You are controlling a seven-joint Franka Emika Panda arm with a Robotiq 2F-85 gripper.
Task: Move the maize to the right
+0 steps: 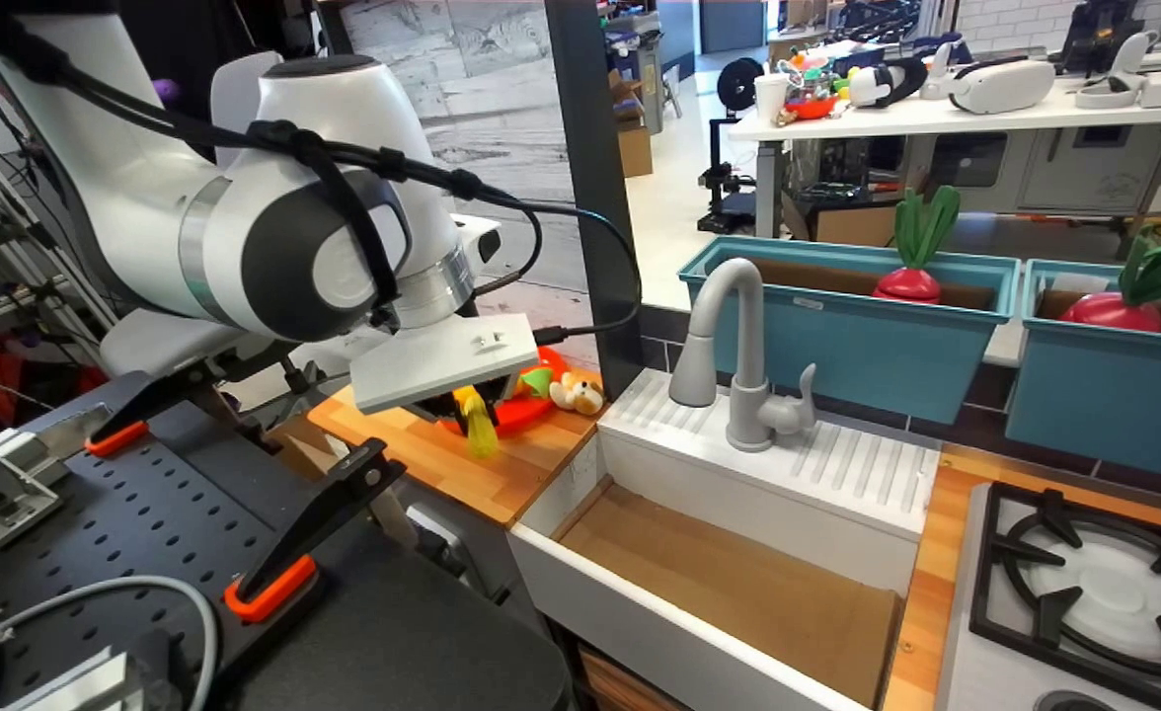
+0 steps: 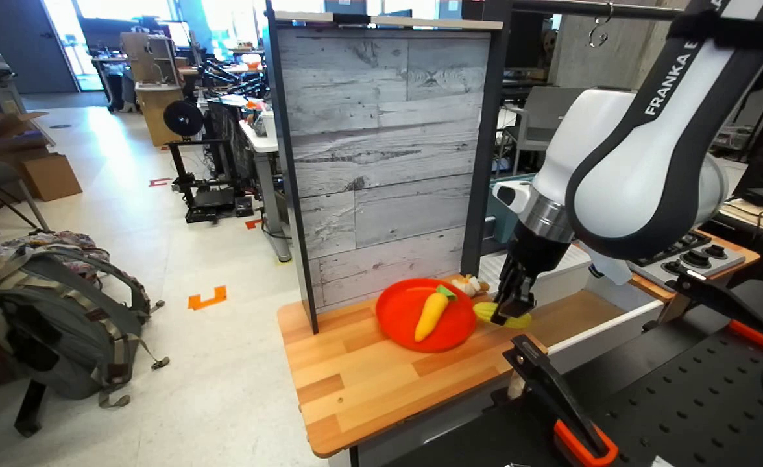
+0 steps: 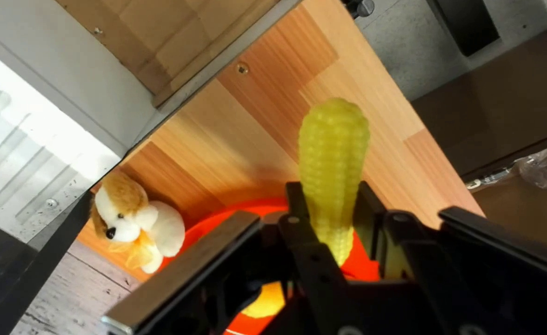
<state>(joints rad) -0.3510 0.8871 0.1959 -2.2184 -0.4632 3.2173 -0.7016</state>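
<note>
The maize (image 3: 334, 144) is a greenish-yellow toy corn cob. My gripper (image 3: 330, 195) is shut on its narrower end in the wrist view, with a finger pad on each side and the thick end sticking out ahead. In an exterior view the maize (image 2: 485, 311) lies across my gripper (image 2: 512, 314), in the air between the red plate and the sink; part of it is hidden by the fingers. It also hangs below the wrist in an exterior view, where the maize (image 1: 482, 434) looks slightly blurred.
The red plate (image 2: 391, 321) holds a yellow-orange carrot-like toy (image 2: 431, 314) with a green top. A plush dog (image 3: 162, 228) sits by the plate near the sink. The wooden counter (image 2: 349, 389) ends at the white sink (image 1: 600, 607), with a grey faucet (image 1: 743, 375) behind. A clamp (image 1: 314, 513) stands at the black table's edge.
</note>
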